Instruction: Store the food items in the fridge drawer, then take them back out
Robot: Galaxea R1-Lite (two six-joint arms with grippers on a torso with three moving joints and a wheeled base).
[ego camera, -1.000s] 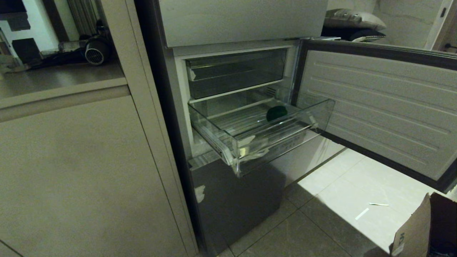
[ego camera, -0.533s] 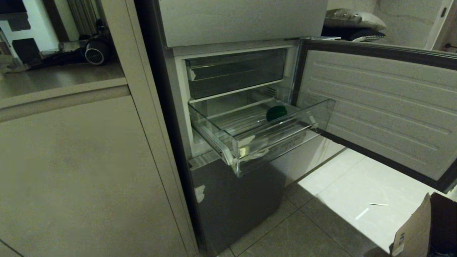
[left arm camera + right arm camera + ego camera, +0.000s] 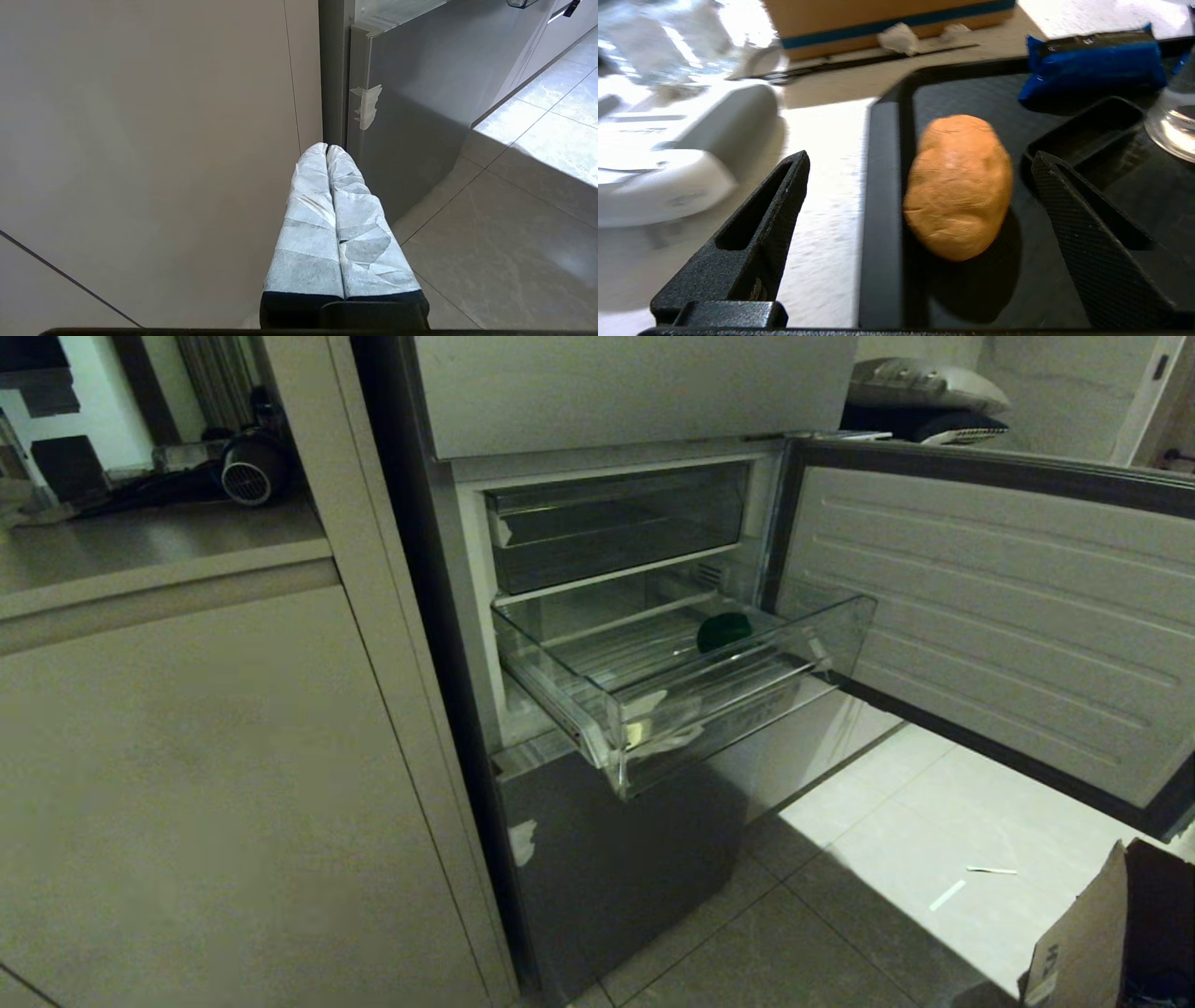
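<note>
The clear fridge drawer [image 3: 709, 709] stands pulled out of the fridge, and a dark green food item [image 3: 723, 631] lies on its ribbed floor toward the back right. Neither arm shows in the head view. In the right wrist view a brownish-orange food item [image 3: 959, 185] lies on a black tray [image 3: 882, 210] against its raised rim. My right gripper [image 3: 920, 161] hovers over it, open wide, one finger [image 3: 756, 233] outside the rim, the other [image 3: 1092, 242] over the tray. My left gripper [image 3: 326, 148] is shut and empty, low beside the fridge's lower front.
The fridge door [image 3: 980, 616] swings open to the right. A darker drawer [image 3: 616, 523] sits shut above the clear one. A cardboard box [image 3: 1111, 933] stands on the floor at the right. On the tray lie a blue packet [image 3: 1092, 65] and a clear bottle base [image 3: 1174, 126].
Nothing has moved in the head view: the drawer stays pulled out with the green item in it, and no arm shows.
</note>
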